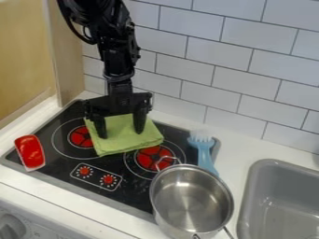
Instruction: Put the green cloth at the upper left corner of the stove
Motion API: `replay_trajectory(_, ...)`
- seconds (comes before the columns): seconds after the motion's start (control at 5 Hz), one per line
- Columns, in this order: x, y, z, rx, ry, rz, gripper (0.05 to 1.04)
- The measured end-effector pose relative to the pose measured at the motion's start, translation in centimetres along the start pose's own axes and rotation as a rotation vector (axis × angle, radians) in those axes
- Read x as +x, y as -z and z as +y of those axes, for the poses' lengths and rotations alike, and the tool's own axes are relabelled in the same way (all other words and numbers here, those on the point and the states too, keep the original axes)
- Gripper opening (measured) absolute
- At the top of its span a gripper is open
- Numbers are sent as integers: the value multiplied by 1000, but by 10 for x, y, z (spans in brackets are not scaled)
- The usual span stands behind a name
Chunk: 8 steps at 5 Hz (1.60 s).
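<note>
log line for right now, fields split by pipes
green cloth: folded, partly over left burner and right burner | gripper: open, at cloth | metal pot: over front right edge of stove

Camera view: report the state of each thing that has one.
Green square cloth, folded, lying on the black stove.
Black two-finger gripper, open, fingers apart at the cloth.
Round steel pot, upright, no lid, over the stove's front right corner.
Light blue brush, lying at the stove's right edge.
Curved red object, lying at the stove's left edge.
</note>
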State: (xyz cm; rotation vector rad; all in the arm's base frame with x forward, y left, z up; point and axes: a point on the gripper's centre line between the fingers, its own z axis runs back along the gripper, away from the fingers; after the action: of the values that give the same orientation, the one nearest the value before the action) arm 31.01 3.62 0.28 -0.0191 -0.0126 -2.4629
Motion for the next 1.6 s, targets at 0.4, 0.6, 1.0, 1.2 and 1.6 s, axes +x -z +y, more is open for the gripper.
replay_trajectory(0.4, -4, 2, -3, -28, 6, -1, 999)
replay_trajectory(0.6, -17, 0, -12, -15, -43, 4, 999)
replay_trajectory(1.0, -41, -1, -28, -9, -102, -6, 999)
replay_trajectory(1.2, -56, -2, -39, -2, -140, -7, 999)
replay_trajectory(1.6, -83, -3, -57, -21, -178, 7, 999)
